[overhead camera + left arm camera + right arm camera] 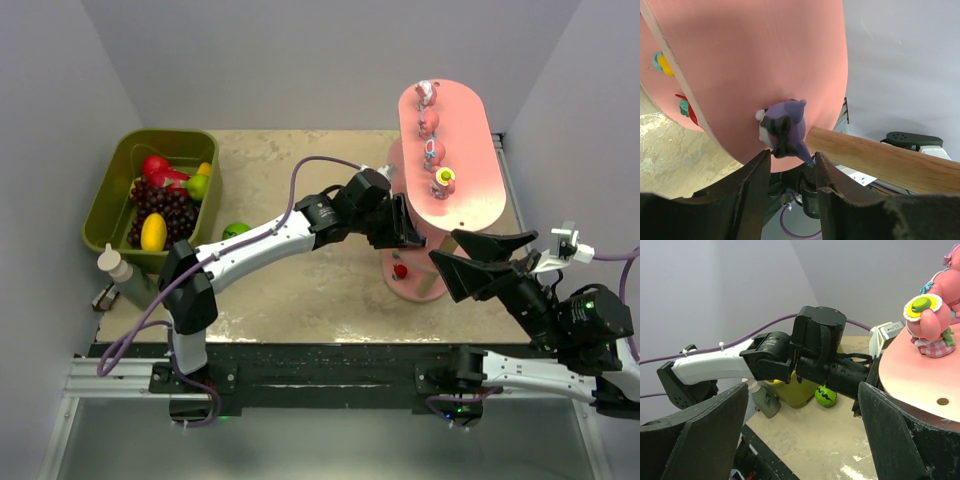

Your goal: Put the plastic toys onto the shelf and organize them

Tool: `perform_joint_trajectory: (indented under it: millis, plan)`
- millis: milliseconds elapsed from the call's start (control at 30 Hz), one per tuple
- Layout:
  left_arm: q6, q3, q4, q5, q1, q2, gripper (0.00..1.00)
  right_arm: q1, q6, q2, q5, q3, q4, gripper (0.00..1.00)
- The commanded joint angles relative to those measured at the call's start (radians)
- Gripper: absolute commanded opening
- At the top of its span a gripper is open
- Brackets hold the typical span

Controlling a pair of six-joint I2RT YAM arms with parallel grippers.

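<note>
A: Four toys (431,122) lined up along the top board of the shelf (475,140). Left pincer (792,157)?
B: Under that board, fingers slightly apart. Purple toy (785,129) at the tips, against the pink surface. Can't tell if it's pinched.
A: Right pincer (445,247)?
B: Spread wide, empty, beside the shelf's near end.

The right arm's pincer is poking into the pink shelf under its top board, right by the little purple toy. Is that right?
No, it is the left arm's pincer that is poking into the pink shelf under its top board, right by the little purple toy. The left wrist view shows the toy at its fingertips; the right pincer hangs open outside.
</note>
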State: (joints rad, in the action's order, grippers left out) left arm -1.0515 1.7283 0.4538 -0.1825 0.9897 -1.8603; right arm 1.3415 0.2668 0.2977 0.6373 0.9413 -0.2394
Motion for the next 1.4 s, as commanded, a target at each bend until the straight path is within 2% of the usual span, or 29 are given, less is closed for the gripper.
perform_joint_trajectory:
  millis: [0,367,567,767,967,1067,1100,1167,1367]
  plan:
    - [0.013,0.045,-0.003,-0.014,0.003,0.0,0.48,0.002,-0.014,-0.028,0.01,0.007,0.034,0.94]
    - [0.018,0.042,-0.013,-0.003,0.003,0.006,0.52,0.002,-0.017,-0.023,0.005,0.017,0.029,0.94]
    - [0.036,0.027,-0.017,0.026,0.003,0.052,0.52,0.004,-0.017,-0.014,0.004,0.021,0.029,0.94]
    - [0.061,-0.044,-0.049,0.066,0.003,0.14,0.56,0.004,-0.02,-0.005,0.007,0.027,0.022,0.94]
    - [0.084,-0.191,-0.095,0.13,0.001,0.277,0.61,0.002,-0.026,0.003,0.024,0.047,0.008,0.94]
    - [0.076,-0.335,-0.139,0.179,-0.011,0.384,0.62,0.002,-0.029,0.015,0.028,0.059,-0.001,0.94]
    - [0.067,-0.425,-0.179,0.195,-0.017,0.413,0.62,0.002,-0.031,0.018,0.03,0.063,-0.003,0.94]
    - [0.061,-0.542,-0.21,0.25,-0.042,0.49,0.62,0.004,-0.05,0.041,0.015,0.074,0.002,0.94]
    - [0.126,-0.668,-0.211,0.471,-0.103,0.57,0.65,0.002,-0.107,0.145,-0.028,0.172,-0.037,0.95]
